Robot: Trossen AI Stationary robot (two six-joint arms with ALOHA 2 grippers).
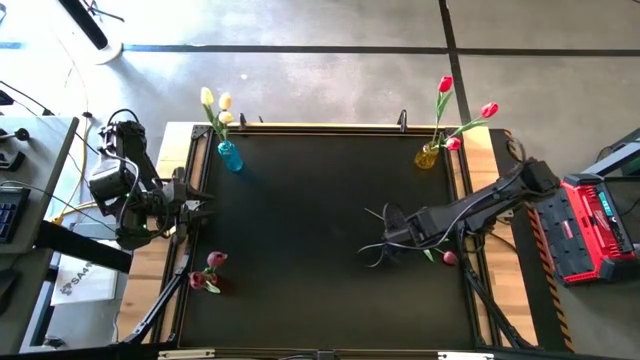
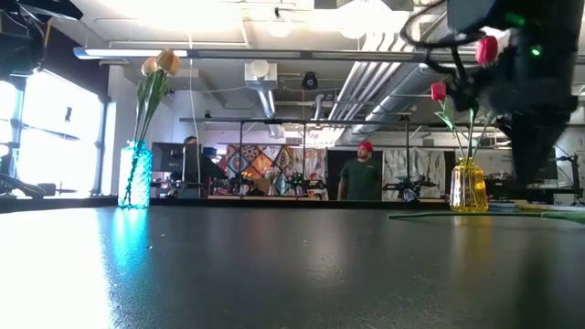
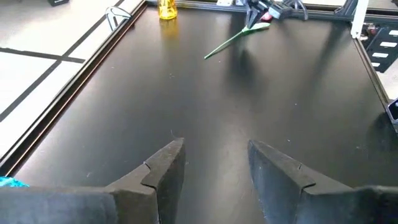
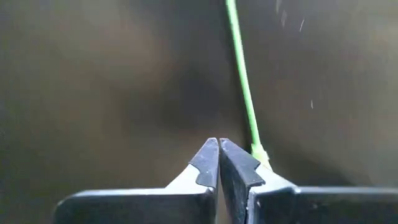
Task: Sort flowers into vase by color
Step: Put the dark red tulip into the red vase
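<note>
A red-headed tulip [image 1: 449, 257] lies on the black table [image 1: 300, 220] near its right edge, its thin green stem [image 4: 244, 87] running just beside the right gripper [image 4: 219, 163]. That gripper is clenched, fingertips together, missing the stem. The left gripper [image 3: 214, 163] waits released at the left edge.

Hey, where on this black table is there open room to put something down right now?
The middle of the black table, between the blue vase and the yellow vase, is bare. So is the near-left stretch ahead of the open left gripper. It is crowded at the right, around the shut right gripper and the flower beside it.
</note>
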